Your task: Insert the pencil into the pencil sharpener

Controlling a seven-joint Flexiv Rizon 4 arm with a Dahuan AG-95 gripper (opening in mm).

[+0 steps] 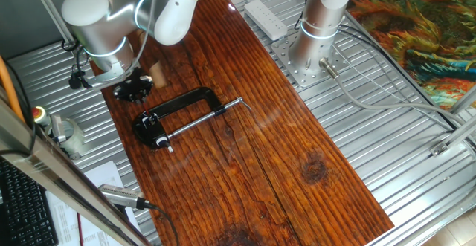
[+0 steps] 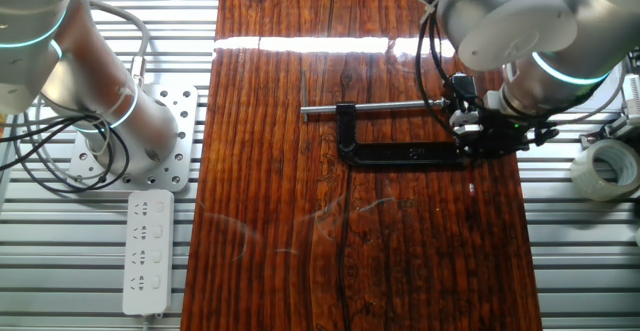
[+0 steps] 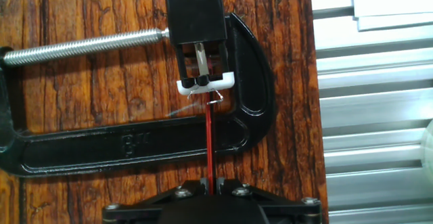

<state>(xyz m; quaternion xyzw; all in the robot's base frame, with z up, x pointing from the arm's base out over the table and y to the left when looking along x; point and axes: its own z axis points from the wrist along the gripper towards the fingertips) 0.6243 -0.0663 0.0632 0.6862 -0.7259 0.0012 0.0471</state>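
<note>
In the hand view my gripper is shut on the thin red pencil, which points straight ahead across the black C-clamp's frame. The pencil's tip is at the white mouth of the black pencil sharpener, which sits between the clamp's silver screw rod and its jaw. I cannot tell whether the tip is inside. In one fixed view my gripper hovers just behind the clamp. In the other fixed view it covers the clamp's right end; the pencil is visible below it.
The clamp lies on a dark wooden board over a ribbed metal table. A second arm's base and a white power strip stand behind. A tape roll lies beside the board's edge near my arm.
</note>
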